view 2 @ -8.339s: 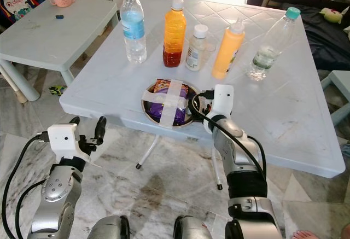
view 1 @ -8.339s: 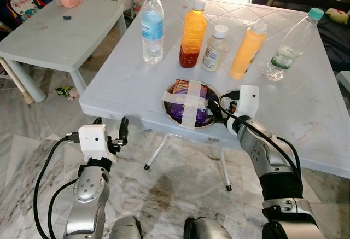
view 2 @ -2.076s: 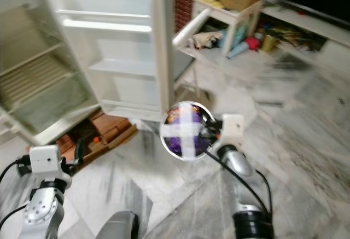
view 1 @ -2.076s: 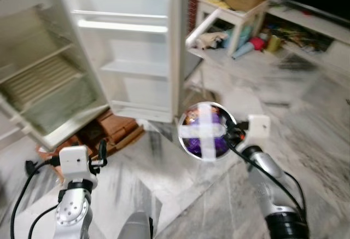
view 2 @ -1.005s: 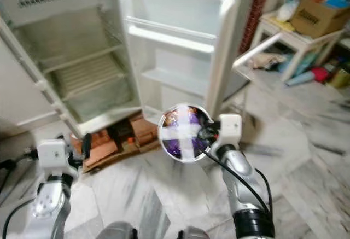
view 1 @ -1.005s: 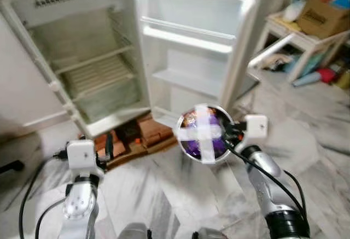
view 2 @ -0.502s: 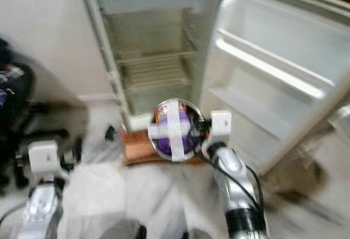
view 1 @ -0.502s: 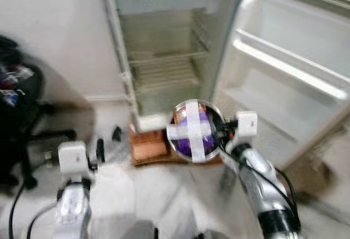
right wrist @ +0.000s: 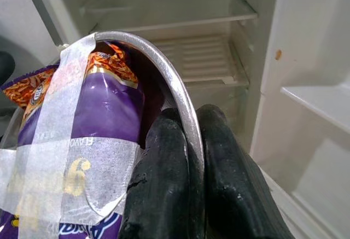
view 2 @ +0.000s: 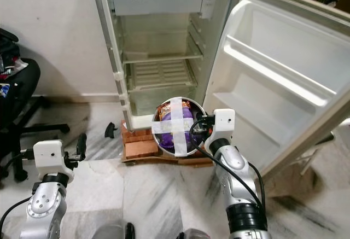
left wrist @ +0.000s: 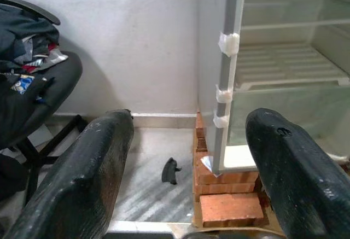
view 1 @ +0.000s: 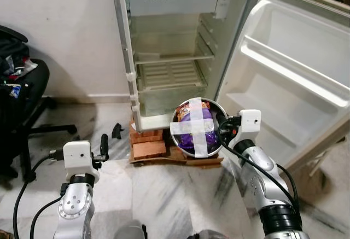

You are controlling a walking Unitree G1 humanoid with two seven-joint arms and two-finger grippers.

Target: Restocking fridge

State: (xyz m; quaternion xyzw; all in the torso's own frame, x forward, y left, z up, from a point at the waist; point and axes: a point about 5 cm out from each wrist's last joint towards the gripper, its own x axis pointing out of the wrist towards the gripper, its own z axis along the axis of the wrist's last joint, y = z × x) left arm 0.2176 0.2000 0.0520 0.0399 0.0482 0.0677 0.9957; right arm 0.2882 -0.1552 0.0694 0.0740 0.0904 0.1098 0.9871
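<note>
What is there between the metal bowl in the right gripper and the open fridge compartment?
Nothing solid: the right gripper holds the metal bowl in the air before the fridge. In the eye views, bricks lie on the floor below, under the fridge.

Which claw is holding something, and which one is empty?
The right claw pinches the rim of the steel bowl. The left claw is open, with nothing between its fingers.

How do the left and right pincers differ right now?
The right pincer is shut on the rim of the round steel bowl with the taped purple snack packet, raised before the open white fridge. The left pincer is open, holds nothing, and sits lower. Both have black fingers.
</note>
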